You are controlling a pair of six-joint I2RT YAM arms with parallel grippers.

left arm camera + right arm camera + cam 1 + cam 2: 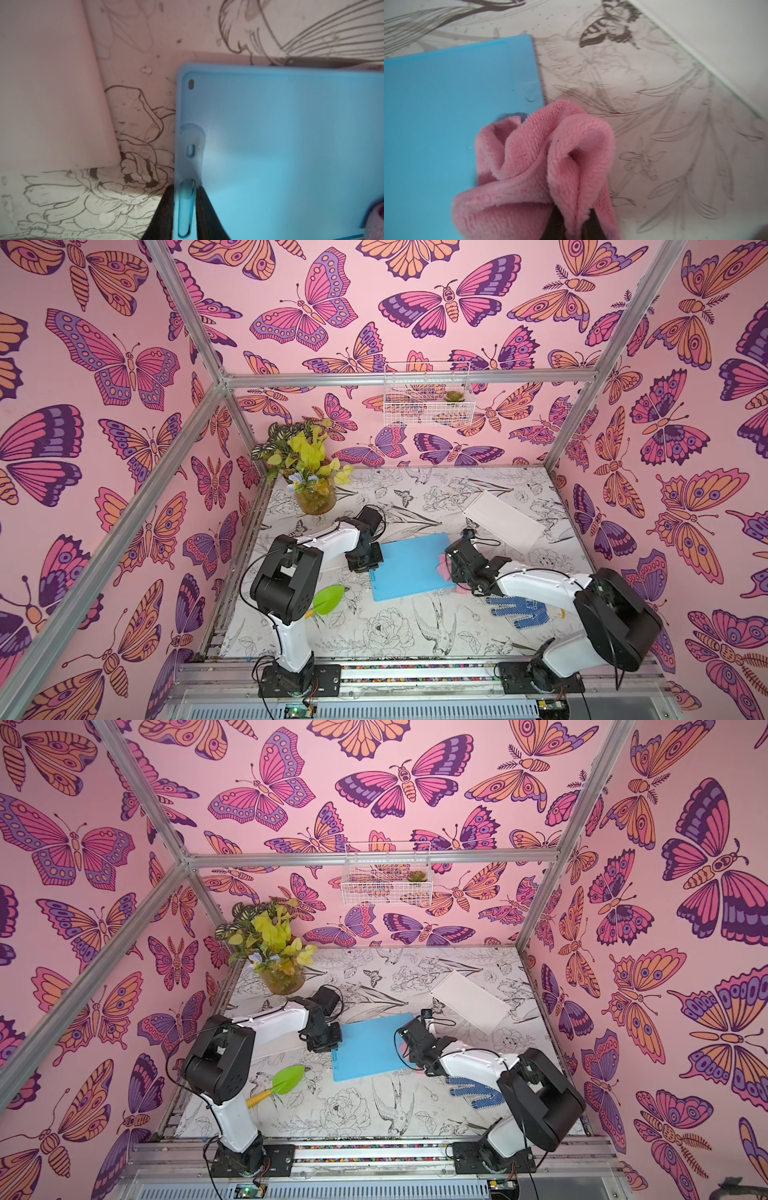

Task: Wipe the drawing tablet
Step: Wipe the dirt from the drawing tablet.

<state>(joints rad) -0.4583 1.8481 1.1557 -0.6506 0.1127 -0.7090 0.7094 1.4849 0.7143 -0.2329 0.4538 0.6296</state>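
Butterfly-papered walls box in a bench [386, 639] printed with line-drawn birds and flowers. The blue drawing tablet [409, 568] lies flat at its middle, between my two arms.

On the tablet's left rim, my left tool [185, 209] is part open across the strip with the stylus slot. One finger sits outside the edge and the other on the face, so I read it as astride the rim but not yet closed on it.

At the right edge, my right tool [572, 225] is pinched shut on a bunched pink cloth [542, 166]. The cloth overlaps that edge, and I can't tell whether it presses on the surface or rides just above it. A few small beads that look like droplets sit on the blue face beside it.

Further out are a white flat panel [503, 518] at the far right, a blue dotted glove [517, 610] near my right arm, a green leaf-shaped scoop [328, 599] by my left arm, and a potted plant [309, 477] in the far left corner.

I judge the wipe is at the start of a pass, with nearly all the face lying bare to the left of the cloth. Next I need to press the cloth down and draw it leftward over the beads. The left tool has to close and hold firm so the tablet doesn't skate, and I should stop short of the left fingers.
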